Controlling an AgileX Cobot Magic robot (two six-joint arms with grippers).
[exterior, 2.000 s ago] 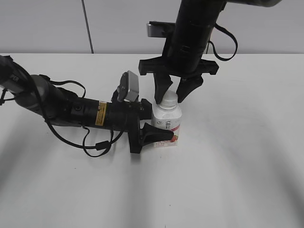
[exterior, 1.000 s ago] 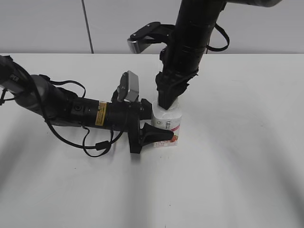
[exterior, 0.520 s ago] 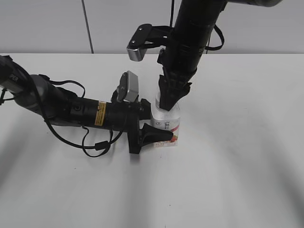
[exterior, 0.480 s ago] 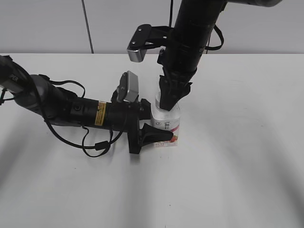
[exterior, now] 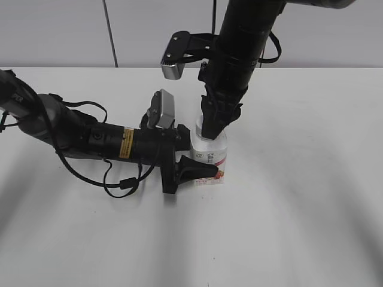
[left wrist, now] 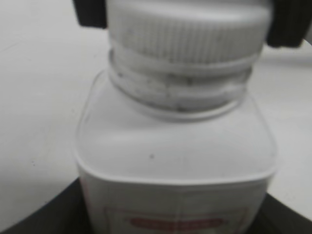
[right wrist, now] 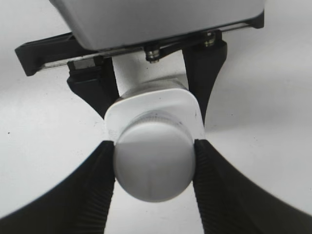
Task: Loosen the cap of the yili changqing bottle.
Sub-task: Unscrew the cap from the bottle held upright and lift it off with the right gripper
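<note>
Setting: robotics lab or test bench.
Worktop: plain white, bare, evenly lit.
Backdrop: pale grey wall panels with one vertical seam.
Equipment: two black cabled arms, wrist cameras mounted.

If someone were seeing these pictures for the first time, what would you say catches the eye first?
Mid-table, the yili changqing bottle stands upright, caught between two black arms. The right gripper comes straight down from above, its fingers pressed on either side of the white cap. The left gripper reaches in low from the left and clamps the bottle's body, a finger crossing the pink label.
</note>
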